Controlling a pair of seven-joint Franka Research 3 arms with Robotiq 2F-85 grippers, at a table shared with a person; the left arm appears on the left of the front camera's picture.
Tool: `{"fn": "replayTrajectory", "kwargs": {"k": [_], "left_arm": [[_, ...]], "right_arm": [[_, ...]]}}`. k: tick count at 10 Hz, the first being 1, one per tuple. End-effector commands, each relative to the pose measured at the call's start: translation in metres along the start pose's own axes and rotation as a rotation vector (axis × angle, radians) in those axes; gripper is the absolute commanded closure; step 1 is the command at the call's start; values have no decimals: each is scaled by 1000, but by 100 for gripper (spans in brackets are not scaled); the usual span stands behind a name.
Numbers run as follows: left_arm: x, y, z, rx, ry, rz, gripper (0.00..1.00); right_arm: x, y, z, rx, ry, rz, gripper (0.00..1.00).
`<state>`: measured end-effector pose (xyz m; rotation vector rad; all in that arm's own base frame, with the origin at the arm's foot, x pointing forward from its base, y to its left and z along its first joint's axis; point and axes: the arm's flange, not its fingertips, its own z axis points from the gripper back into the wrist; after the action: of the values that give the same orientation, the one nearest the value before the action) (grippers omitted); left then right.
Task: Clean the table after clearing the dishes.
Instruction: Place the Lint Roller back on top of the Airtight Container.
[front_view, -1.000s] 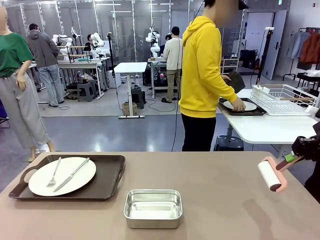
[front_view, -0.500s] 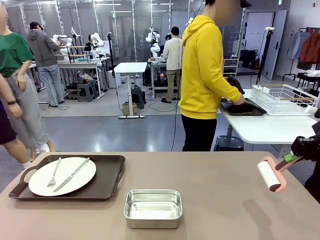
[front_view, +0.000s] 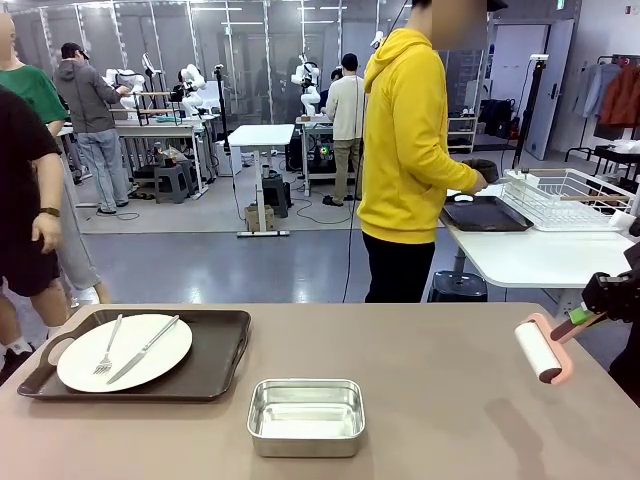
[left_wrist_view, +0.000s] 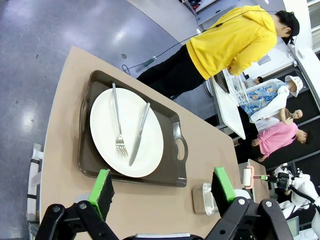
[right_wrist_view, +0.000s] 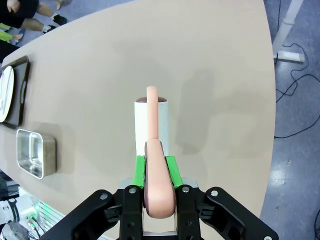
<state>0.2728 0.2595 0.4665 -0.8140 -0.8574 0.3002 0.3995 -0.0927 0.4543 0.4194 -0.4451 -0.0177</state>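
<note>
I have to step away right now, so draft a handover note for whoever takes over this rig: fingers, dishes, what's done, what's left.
Left gripper: open, fingers empty, above the left end of the table.
Right gripper: shut on the lint roller, held in the air over the table's right side.
On the table: one tray with plate, fork and knife; steel pan at front middle.
Done: second tray lies on the white table by the person.
Left: finish with the roller, then put it down.
</note>
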Motion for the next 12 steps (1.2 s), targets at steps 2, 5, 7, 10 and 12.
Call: {"fn": "replayTrajectory", "kwargs": {"k": [2,5,7,10,12], "left_arm": [[1,1,2,-25,-12,-9,0],[1,1,2,-25,-12,-9,0],[1,1,2,-25,-12,-9,0],[1,1,2,-25,-12,-9,0],[1,1,2,-25,-12,-9,0]], "right_arm": [[13,72,7,47,23,337,79],[26,183,10,80,133,768,79],[28,255,-2,90,228,1019,79],[21,348,-48,99,405,1277,79],[4,390,-94,128,484,1363,79]]}}
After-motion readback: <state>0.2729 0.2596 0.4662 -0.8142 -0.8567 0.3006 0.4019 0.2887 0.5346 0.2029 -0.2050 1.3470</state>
